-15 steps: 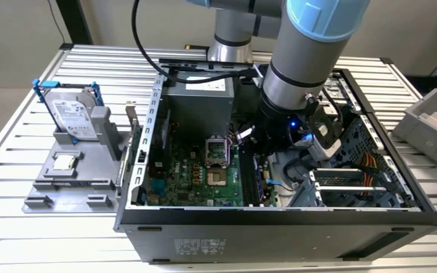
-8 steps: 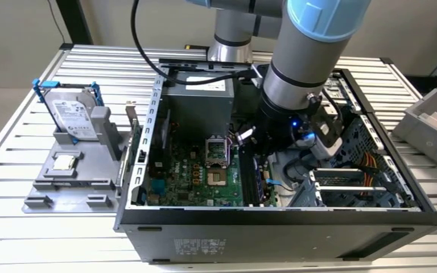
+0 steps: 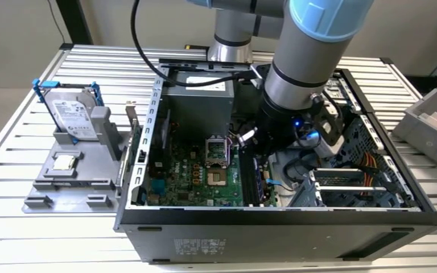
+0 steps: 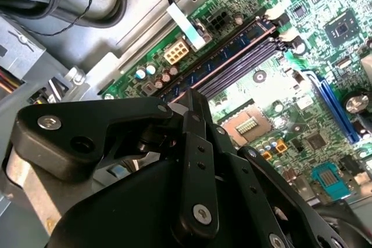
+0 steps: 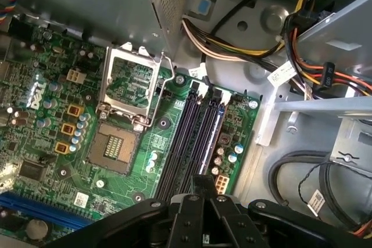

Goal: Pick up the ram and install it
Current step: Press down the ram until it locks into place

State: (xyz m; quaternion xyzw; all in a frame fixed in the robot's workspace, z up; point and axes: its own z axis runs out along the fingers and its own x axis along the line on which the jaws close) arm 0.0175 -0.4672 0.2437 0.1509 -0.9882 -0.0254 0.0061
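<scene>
The arm reaches straight down into the open computer case (image 3: pixel 279 219) on the slatted bench (image 3: pixel 21 227), its wrist low over the motherboard (image 3: pixel 196 176). The tool (image 5: pixel 201 185) hangs right above the black memory slots (image 5: pixel 186 135), fingers (image 4: pixel 195 114) pressed together. The ram (image 5: pixel 213 129) sits upright in the outermost slot, a bluish stick directly below the fingertips.
</scene>
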